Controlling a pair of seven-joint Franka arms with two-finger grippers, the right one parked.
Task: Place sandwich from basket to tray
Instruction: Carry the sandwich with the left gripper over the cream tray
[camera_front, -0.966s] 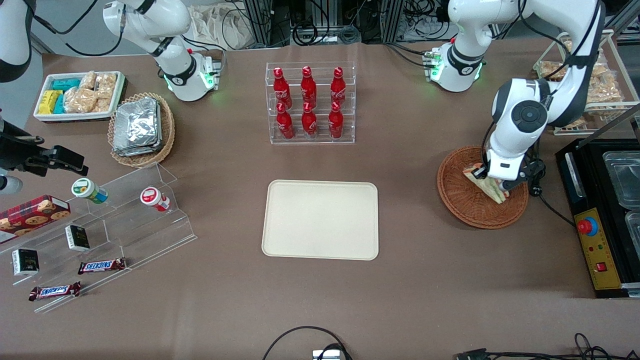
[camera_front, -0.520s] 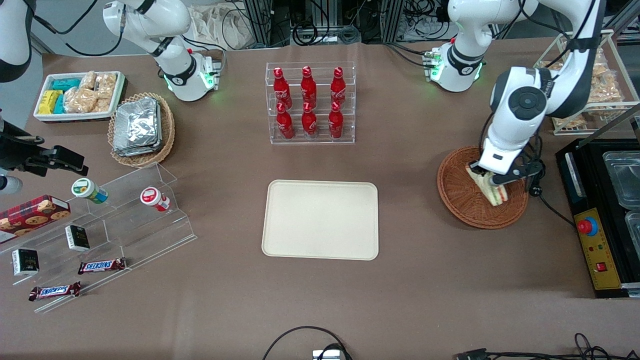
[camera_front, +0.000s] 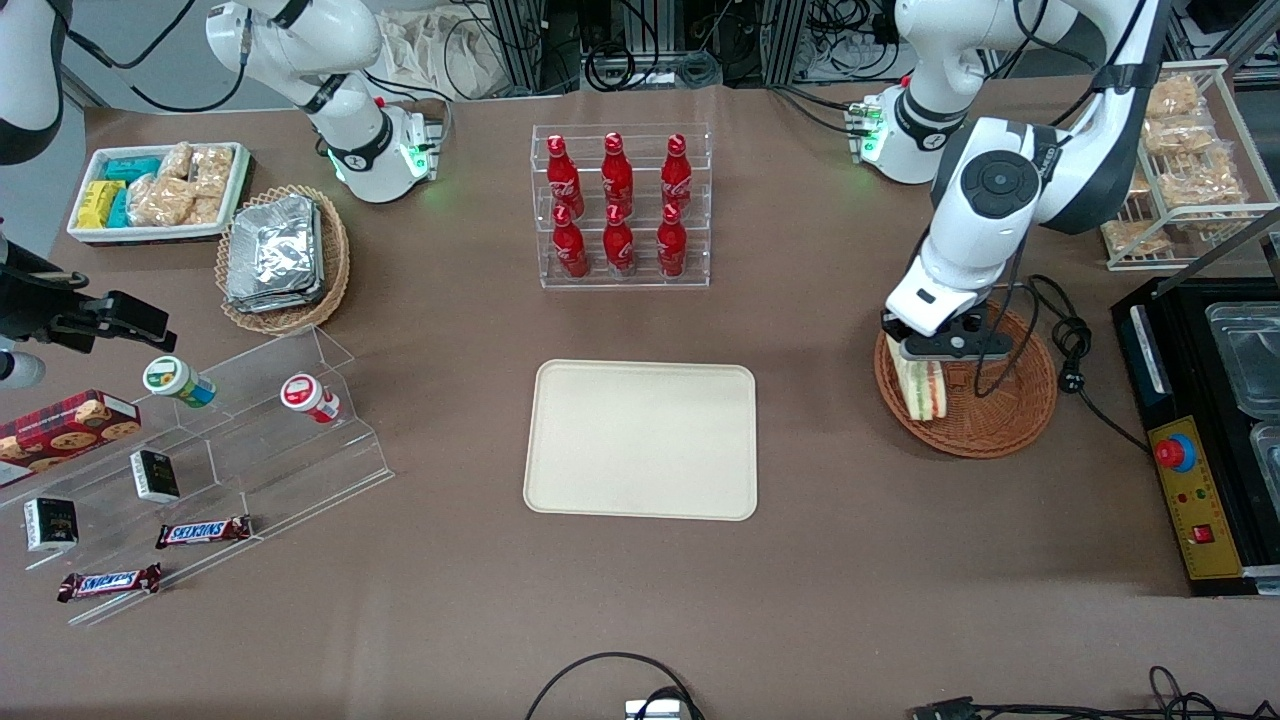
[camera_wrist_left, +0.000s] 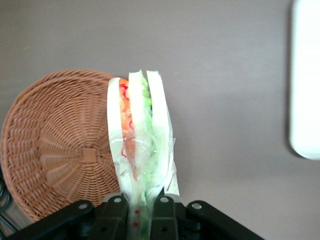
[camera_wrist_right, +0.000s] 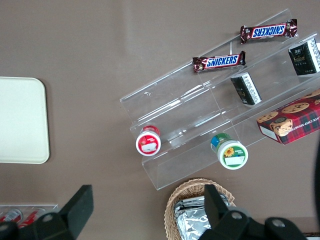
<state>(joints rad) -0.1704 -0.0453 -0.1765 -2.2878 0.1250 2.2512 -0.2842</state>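
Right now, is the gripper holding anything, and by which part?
Yes: the gripper clamps the sandwich by one end, cut edge showing, over the basket's rim.

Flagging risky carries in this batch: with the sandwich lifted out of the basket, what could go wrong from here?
1. The gripper pinches only the narrow end of the sandwich; the long wedge hanging free might swing or slip out during the carry.
2. Its loose clear wrap and separating bread layers could let the filling shift.
3. It hangs over the basket rim, so a low path toward the tray might clip it.
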